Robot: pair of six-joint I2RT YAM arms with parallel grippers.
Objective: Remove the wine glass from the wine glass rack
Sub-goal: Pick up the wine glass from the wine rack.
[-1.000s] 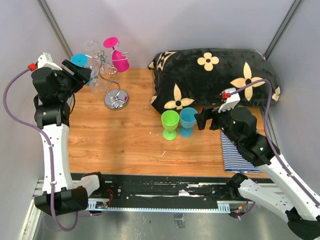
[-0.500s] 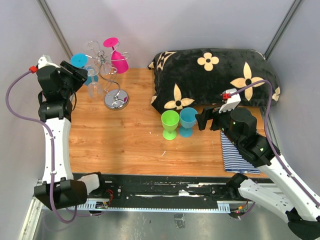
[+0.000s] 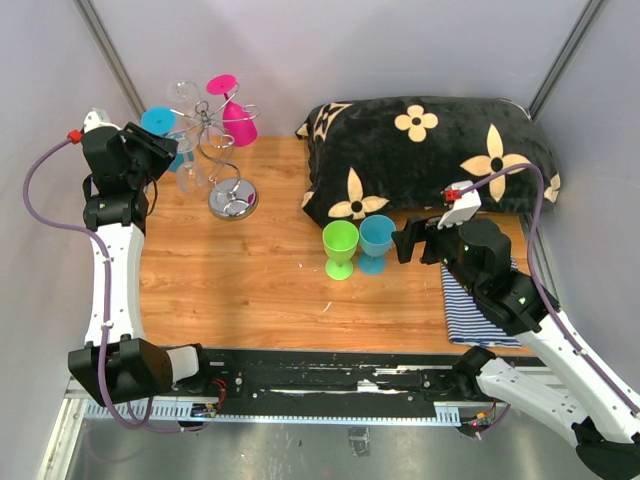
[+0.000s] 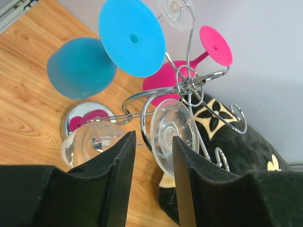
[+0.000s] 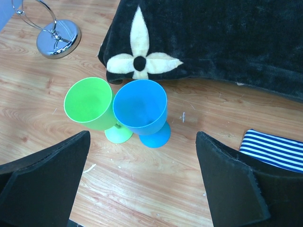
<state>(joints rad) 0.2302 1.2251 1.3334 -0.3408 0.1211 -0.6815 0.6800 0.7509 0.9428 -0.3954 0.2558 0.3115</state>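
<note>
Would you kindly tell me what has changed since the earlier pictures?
The left tool has narrowed its jaws around the clear wine glass hanging on the wine glass rack, and its arm has straightened up toward the rack; no firm grip shows yet. The right tool, green cup, blue cup and pillow stayed put.

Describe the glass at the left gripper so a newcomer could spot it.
At the table's back-left corner stands the wire wine glass rack. Of the glasses hanging upside down on it, it is the clear wine glass on the near-left side, flanked by the fingers of the left gripper; the blue glass and pink glass beside it are opaque.
</note>
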